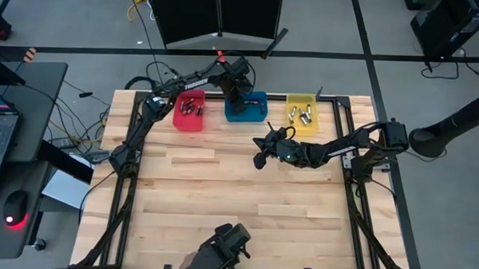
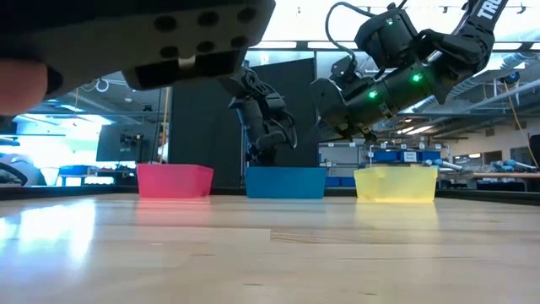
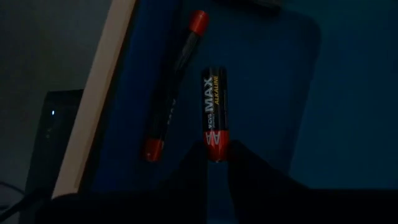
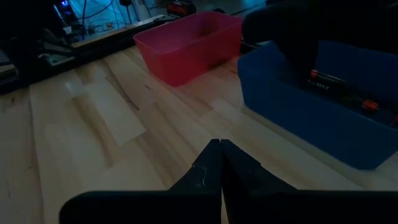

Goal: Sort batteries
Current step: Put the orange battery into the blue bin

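Nearest the lens, the left gripper [image 3: 216,163] pinches the red end of a black-and-gold cylindrical AA battery [image 3: 214,112] over the blue plastic bin [image 1: 247,111]. Probably light, rigid, slick; grip mid-body. The right gripper [image 4: 220,163], jaws closed, hovers empty.

Batt. [image 3: 213,115] in the blue bin [image 3: 273,93], left wrist view: "MAX" in white, "ALKALINE" in yellow, "AA" on its red end. "TROSSEN" on left arm link [image 1: 195,84], high view, approx. 11 o'clock of table. Partial "TR" on an arm [image 2: 488,10], low view.
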